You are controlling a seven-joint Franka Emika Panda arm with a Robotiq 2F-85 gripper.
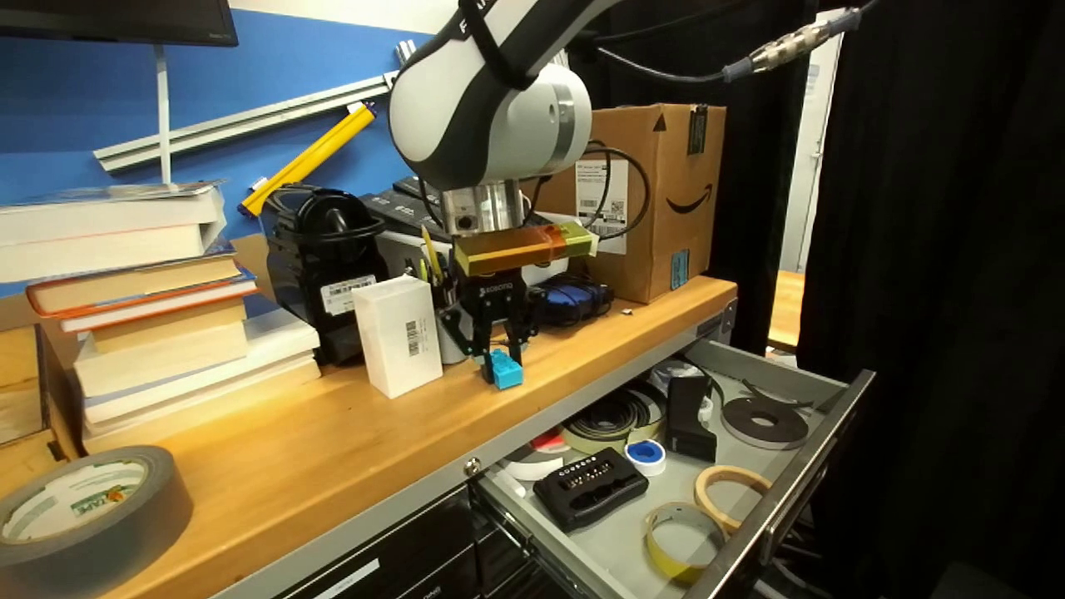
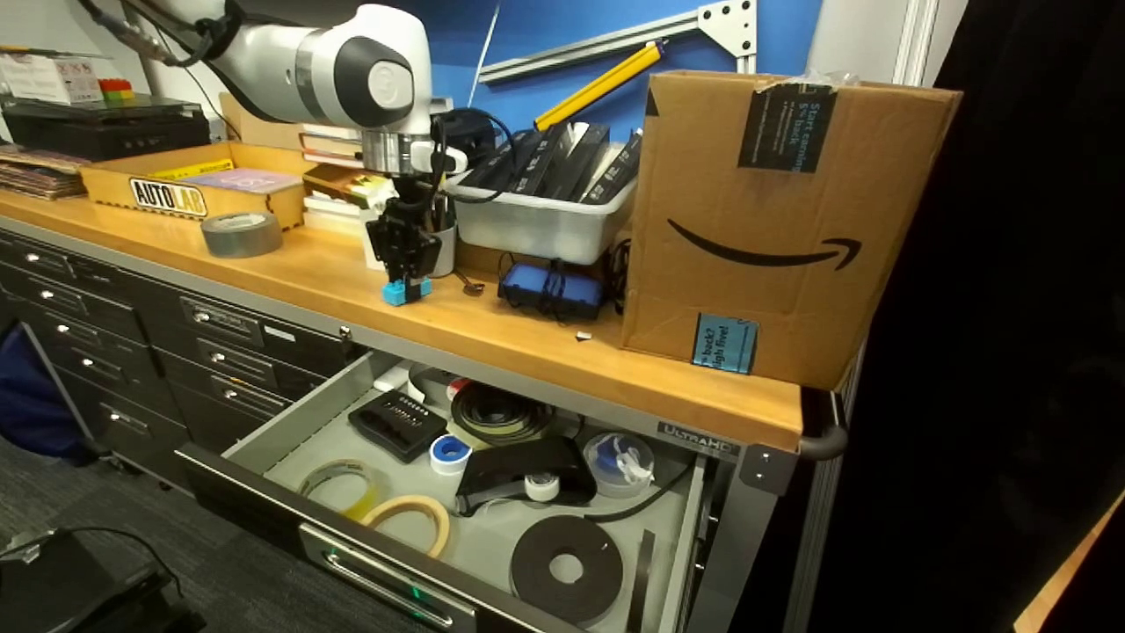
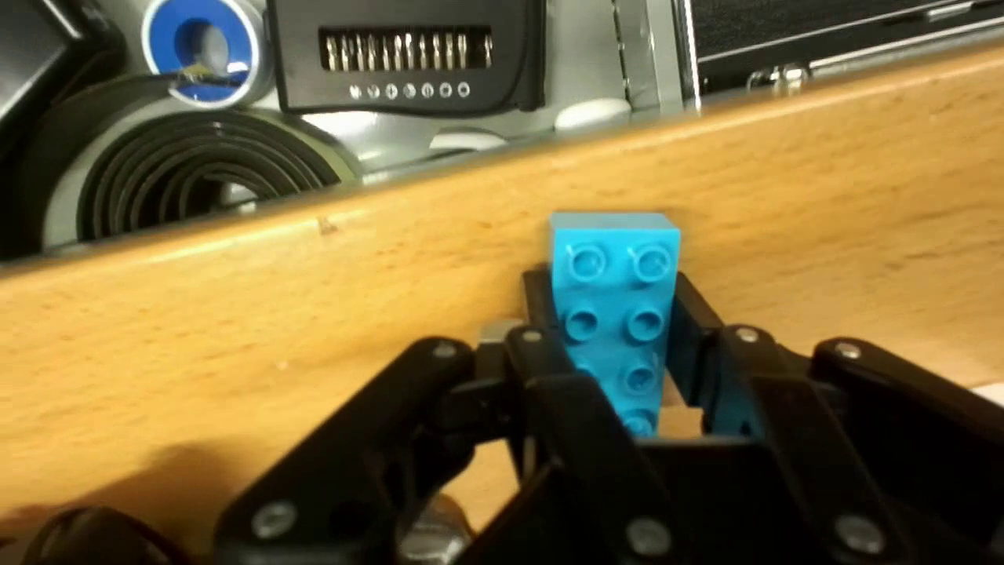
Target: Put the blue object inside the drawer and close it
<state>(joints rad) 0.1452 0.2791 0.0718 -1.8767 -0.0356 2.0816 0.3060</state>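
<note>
In an exterior view, the gripper (image 1: 501, 363) points down with the light-blue block (image 1: 508, 378) in its grasp, the white box (image 1: 395, 337) just beside it. In an exterior view, the open drawer (image 2: 479, 552) lies below it, nearer the camera. In the wrist view, its fingers (image 3: 540, 298) stand tight against both sides of the block; whether that touches the tabletop (image 3: 353, 302) I cannot tell.

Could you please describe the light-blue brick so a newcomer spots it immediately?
On the wooden workbench stands a white box, with the gripper beside it. Between the gripper's fingers is the light-blue brick: studded, and far smaller and paler than the nearby dark-blue case.
</note>
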